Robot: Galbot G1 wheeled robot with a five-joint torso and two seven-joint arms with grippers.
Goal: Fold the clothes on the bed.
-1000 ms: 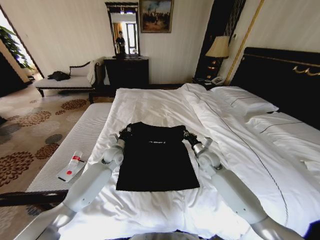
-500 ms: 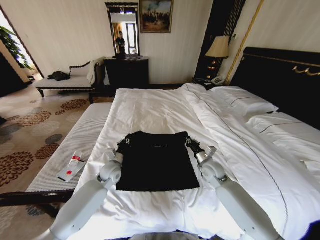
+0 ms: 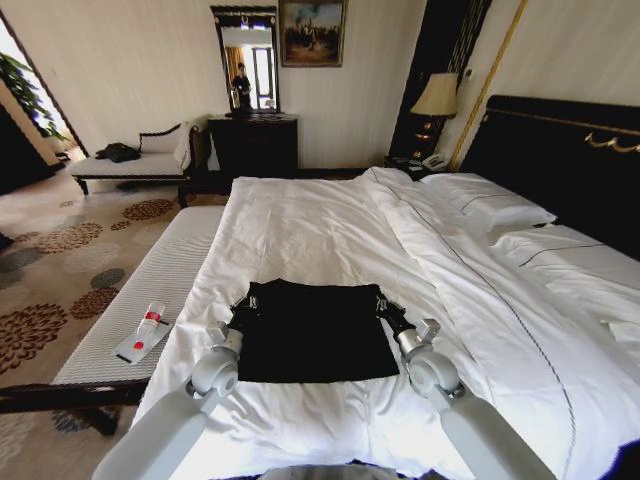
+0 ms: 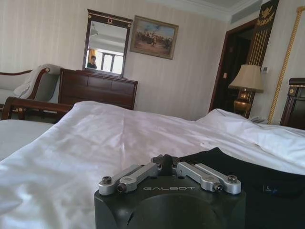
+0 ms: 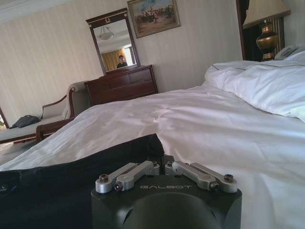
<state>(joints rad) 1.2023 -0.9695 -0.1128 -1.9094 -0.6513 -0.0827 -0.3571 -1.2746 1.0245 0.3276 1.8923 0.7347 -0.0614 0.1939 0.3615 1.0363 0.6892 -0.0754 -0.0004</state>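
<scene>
The bed (image 3: 330, 215) took up most of the head view, its white duvet (image 3: 480, 300) spread flat and its pillows (image 3: 490, 205) lying against the dark headboard (image 3: 560, 160) on the robot's right. A pale bench (image 3: 150, 290) ran along the bed's left edge, with a small white and red object (image 3: 143, 332) lying on it. Beyond the bed stood a dark dresser (image 3: 253, 142) under a mirror (image 3: 245, 55), a framed painting (image 3: 312, 30) beside the mirror, and a lamp (image 3: 437, 97) by the headboard.

The black T-shirt (image 3: 312, 330) lay on the near part of the bed, in front of the robot, as a broad dark rectangle folded over on itself, its far edge forming a doubled fold line that ran between the two grippers. Both arms reached forward from the bottom of the picture, one at each side of the garment.

The left gripper (image 3: 243, 306) sat at the far-left corner of the shirt and the right gripper (image 3: 385, 307) at the far-right corner. In the left wrist view the left gripper (image 4: 164, 161) had its linkage bars drawn in and its fingers pressed together on the black fabric, which spread away to one side over the white sheet. In the right wrist view the right gripper (image 5: 159, 160) was likewise pinched on the corner of the shirt (image 5: 71, 186), the cloth bunching up right at its fingertips.
</scene>
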